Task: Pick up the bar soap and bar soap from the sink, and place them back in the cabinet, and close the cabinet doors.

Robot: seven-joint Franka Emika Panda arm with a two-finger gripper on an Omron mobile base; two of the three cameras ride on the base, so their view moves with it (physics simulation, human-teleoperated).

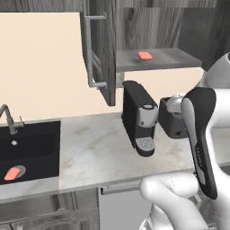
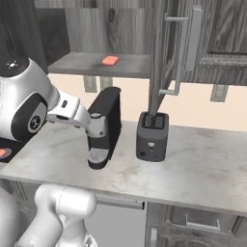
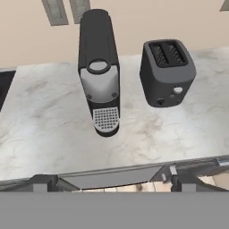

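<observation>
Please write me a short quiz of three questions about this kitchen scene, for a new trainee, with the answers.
1. True or false: both bar soaps already lie on the cabinet shelf.
2. Where is the second soap? A) in the sink B) on the toaster C) on the counter
3. Fill in: the cabinet doors are ____.

Key:
1. False: one soap lies on the cabinet shelf.
2. A: the other soap lies in the sink.
3. Open: see the cabinet door.

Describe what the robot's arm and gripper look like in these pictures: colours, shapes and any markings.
The arm is built of glossy white, rounded, tube-like segments with bulbous joints. A long dark inset panel runs along one link, and a dark round cap covers a joint. The gripper ends in two small dark, blocky fingertips. No cables can be seen, but there is small lettering on the panel.
</observation>
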